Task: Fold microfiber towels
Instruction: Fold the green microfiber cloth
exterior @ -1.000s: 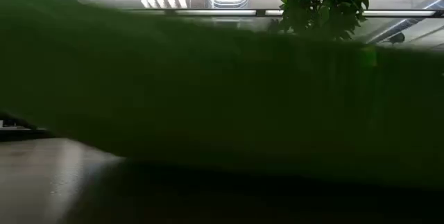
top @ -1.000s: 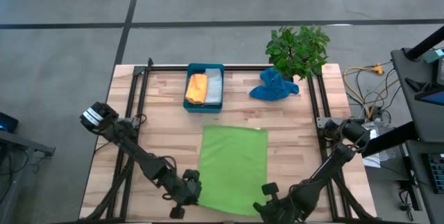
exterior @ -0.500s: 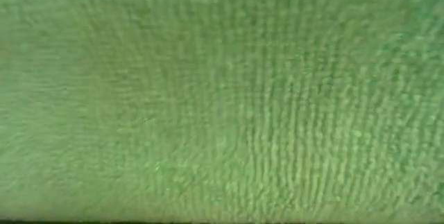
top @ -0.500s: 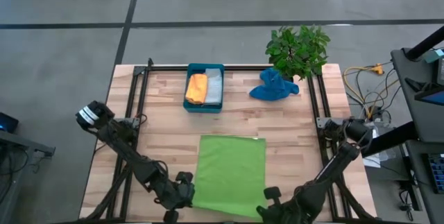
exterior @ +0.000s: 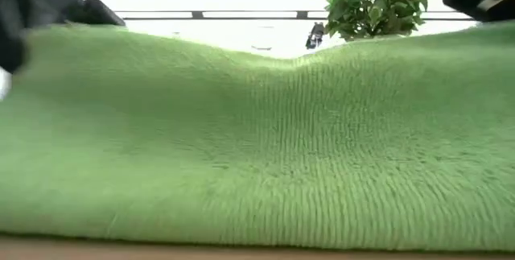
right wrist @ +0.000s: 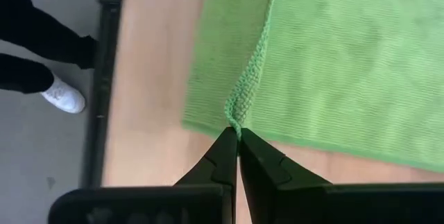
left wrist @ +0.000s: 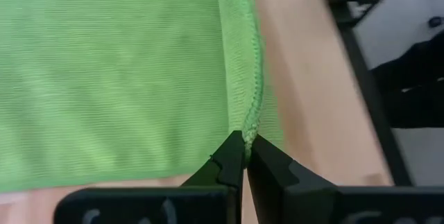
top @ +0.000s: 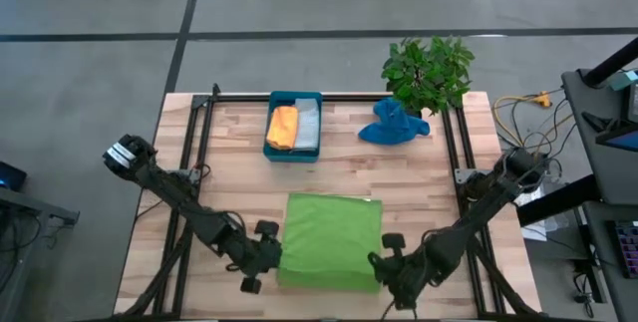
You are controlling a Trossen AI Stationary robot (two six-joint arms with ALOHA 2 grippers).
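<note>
- Behind my work I see the tray (top: 294,149) with orange and grey towels, the blue towel (top: 392,126) and a plant (top: 429,71) (all well apart from the arms).
- The green towel (top: 330,240) lies near the front edge, its long axis running front to back.
- Left gripper (left wrist: 245,153) and right gripper (right wrist: 237,141) each pinch 1 near corner, lifted.

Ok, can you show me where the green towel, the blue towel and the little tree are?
Green towel (top: 332,237), high view, middle of its top layer.
Blue towel (top: 392,127), high view, middle of the crumpled heap.
Little tree (top: 429,70), high view, centre of its leaves.
</note>
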